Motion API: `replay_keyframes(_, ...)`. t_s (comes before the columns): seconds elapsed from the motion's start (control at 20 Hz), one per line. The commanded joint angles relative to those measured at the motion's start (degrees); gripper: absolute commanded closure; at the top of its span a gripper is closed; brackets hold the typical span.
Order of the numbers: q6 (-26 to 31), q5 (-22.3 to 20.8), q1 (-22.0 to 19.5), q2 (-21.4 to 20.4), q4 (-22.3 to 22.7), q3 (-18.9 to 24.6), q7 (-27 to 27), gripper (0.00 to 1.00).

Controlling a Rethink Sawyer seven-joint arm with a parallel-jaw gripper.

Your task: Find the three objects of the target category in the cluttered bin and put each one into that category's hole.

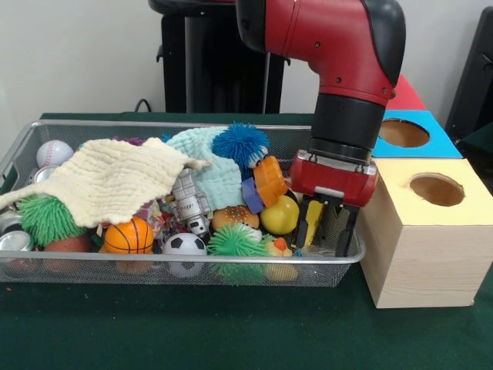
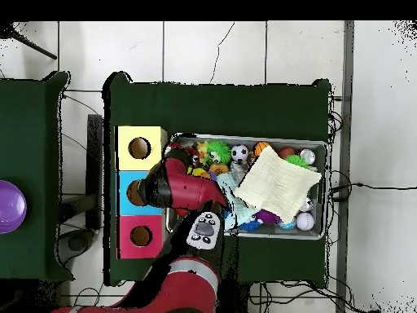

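Wire bin: soccer ball and basketball at the near rim, cream cloth behind, baseball at 10 o'clock; no legible writing anywhere. Gripper, fingers apart, empty, dips into the bin's 3 o'clock end beside the yellow-topped box. Both views show all three holed boxes in a row; only the overhead view shows a purple bowl.

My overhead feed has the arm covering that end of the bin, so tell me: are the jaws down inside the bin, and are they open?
Observer: In the front view the jaws are open and reach down into the bin, at its end beside the yellow-topped box.
Operator: Anything between them?
Observer: Something yellow in the bin shows through the gap.
Operator: What lies closest?
Observer: A yellow ball, just beside them toward the bin's middle; I cannot tell whether it touches.
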Motion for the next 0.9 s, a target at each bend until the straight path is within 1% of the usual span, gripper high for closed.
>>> replay_keyframes(0.05,3.3,0.0,-3.1,4.9,-4.1,2.7,6.1,0.0)
replay_keyframes(0.2,4.5,0.3,-3.0,4.7,-3.7,2.6,6.2,0.0)
replay_keyframes(0.35,6.8,0.4,-3.0,3.5,-2.4,2.7,6.3,0.0)
replay_keyframes(0.5,10.2,0.0,-3.9,1.5,0.1,4.4,6.4,0.0)
replay_keyframes(0.6,11.6,-0.1,-4.3,0.9,1.1,5.7,6.7,0.0)
replay_keyframes(0.75,13.4,-0.2,-4.3,0.7,1.1,6.8,6.4,0.0)
replay_keyframes(0.9,16.3,-0.1,-5.1,0.7,0.3,9.2,5.9,0.0)
